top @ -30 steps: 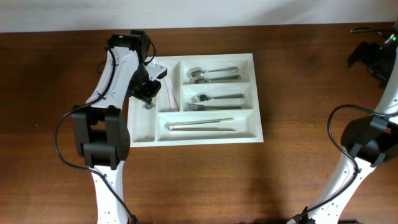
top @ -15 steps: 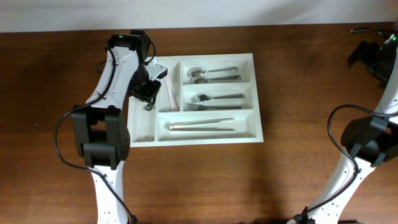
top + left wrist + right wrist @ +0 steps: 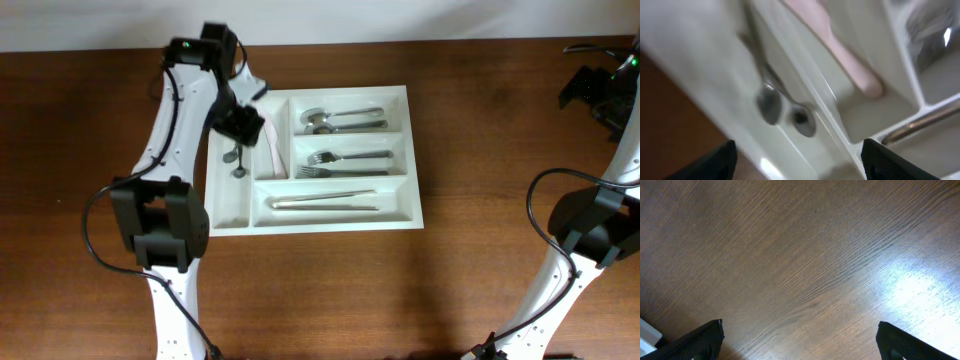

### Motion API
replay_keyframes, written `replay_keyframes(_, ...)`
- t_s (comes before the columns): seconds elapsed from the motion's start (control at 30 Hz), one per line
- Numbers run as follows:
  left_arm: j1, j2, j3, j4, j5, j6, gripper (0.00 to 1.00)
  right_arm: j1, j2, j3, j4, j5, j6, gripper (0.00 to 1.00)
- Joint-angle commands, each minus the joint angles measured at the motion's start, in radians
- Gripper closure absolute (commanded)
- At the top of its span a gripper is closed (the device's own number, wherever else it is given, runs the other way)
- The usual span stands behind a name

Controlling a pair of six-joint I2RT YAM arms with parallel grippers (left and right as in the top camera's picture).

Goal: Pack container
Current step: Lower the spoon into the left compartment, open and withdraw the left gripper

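A white container (image 3: 228,205) with five compartments sits on a brown wooden desk (image 3: 400,290), left of centre. The left pincer (image 3: 243,127) hovers over its two narrow compartments at the left end. In the blurred wrist view its fingertips (image 3: 722,161) stand wide apart with nothing between them, so it is released.

Below it, two small spoons (image 3: 785,110) lie in the outermost narrow compartment. This suggests the placing step for them is done. The next move probably calls for lifting straight up clear of the tray walls, then looking for more items. No loose cutlery shows on the desk.

A pink utensil (image 3: 270,150) lies in the neighbouring narrow compartment. The wide ones hold larger spoons (image 3: 345,118), forks (image 3: 345,158) and long metal pieces (image 3: 325,200), probably knives.

The right pincer (image 3: 800,340) is at the far right edge, well apart from the tray. It is also released, over bare wood, and nothing blocks either arm.
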Motion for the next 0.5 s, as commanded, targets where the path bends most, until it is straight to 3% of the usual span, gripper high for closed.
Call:
replay_keyframes(0.0,0.005,-0.042,0.126,0.003,-0.113,-0.086,0.15,0.005,-0.028,0.015,0.000,-0.001,-0.003,0.01)
replay_keyframes(0.07,0.010,-0.042,0.196,-0.004,-0.204,-0.180,0.02,0.005,-0.028,0.015,0.000,-0.001,-0.003,0.01)
replay_keyframes(0.2,0.051,-0.042,0.254,-0.023,-0.255,-0.397,0.01,0.005,-0.028,0.015,0.000,-0.001,-0.003,0.01)
replay_keyframes(0.37,0.171,-0.042,0.255,-0.092,-0.260,-0.779,0.01,0.005,-0.028,0.015,0.000,-0.001,-0.003,0.01)
replay_keyframes(0.47,0.252,-0.043,0.255,-0.107,-0.220,-0.832,0.01,0.005,-0.028,0.015,0.000,-0.001,-0.003,0.01)
